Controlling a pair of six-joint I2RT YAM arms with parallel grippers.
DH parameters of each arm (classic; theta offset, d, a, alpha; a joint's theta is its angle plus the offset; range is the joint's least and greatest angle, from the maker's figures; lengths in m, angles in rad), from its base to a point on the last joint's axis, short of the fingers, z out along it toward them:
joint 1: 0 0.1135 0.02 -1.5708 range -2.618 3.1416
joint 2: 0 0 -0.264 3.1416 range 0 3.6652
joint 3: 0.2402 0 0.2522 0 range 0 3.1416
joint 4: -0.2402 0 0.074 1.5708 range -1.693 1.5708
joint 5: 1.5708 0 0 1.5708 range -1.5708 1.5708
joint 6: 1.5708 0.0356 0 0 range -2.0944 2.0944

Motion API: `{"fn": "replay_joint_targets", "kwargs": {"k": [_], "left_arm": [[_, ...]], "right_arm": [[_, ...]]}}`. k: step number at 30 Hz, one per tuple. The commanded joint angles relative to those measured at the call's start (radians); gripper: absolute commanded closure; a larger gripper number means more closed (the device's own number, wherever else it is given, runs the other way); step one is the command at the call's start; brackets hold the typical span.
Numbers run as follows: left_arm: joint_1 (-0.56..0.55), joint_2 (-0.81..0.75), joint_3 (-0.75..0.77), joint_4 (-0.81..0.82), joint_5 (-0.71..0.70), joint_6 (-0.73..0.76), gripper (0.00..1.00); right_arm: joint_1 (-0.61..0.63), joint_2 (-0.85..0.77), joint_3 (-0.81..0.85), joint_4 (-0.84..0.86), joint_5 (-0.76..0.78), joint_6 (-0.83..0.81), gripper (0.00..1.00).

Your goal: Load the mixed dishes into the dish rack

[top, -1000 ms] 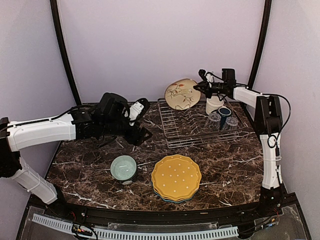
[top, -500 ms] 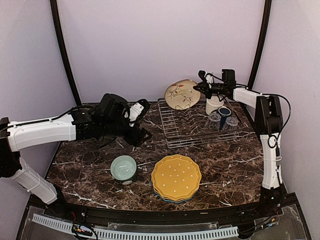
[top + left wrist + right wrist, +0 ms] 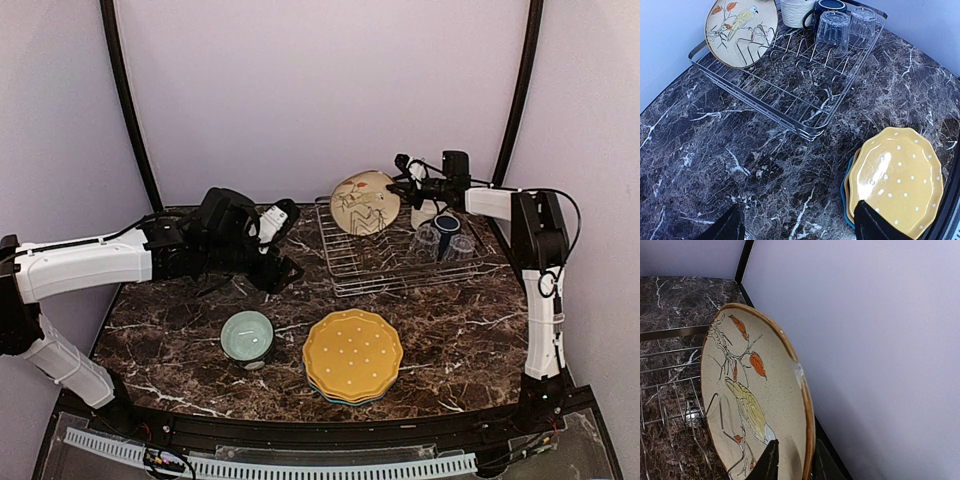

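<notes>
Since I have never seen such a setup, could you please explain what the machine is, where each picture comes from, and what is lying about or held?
These are two robot arms at a marble table. The wide picture looks down from above and behind them; the other two come from a camera on each wrist. The left pincer is open and empty above the table. The right pincer is letting go of the rim of a bird plate standing tilted in the wire rack. A cream mug, a navy mug and two glasses sit there too. A green bowl and a yellow dotted plate, stacked on a blue plate, lie on the table.
</notes>
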State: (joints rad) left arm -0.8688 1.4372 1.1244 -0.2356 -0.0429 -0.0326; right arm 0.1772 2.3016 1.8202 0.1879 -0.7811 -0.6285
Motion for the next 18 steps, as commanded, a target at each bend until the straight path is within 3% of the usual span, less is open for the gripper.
{"fn": "replay_joint_targets", "kwargs": {"k": [1,8,12,15,18], "left_arm": [[-0.001,-0.012,-0.020,-0.019,-0.005,-0.007,0.26],[-0.001,-0.012,-0.026,-0.016,-0.006,-0.008,0.26],[-0.001,-0.009,-0.017,-0.033,-0.013,-0.015,0.26],[-0.001,0.004,-0.004,-0.065,-0.013,-0.029,0.26],[-0.001,0.029,0.020,-0.104,0.075,-0.041,0.26]], "right_arm": [[0.007,-0.031,-0.015,0.022,0.012,0.001,0.75],[0.015,-0.018,0.037,0.006,0.039,0.073,0.59],[0.023,-0.058,0.035,0.015,0.136,0.145,0.39],[0.032,-0.143,0.013,-0.027,0.259,0.172,0.14],[0.047,-0.272,-0.079,-0.063,0.383,0.226,0.07]]}}
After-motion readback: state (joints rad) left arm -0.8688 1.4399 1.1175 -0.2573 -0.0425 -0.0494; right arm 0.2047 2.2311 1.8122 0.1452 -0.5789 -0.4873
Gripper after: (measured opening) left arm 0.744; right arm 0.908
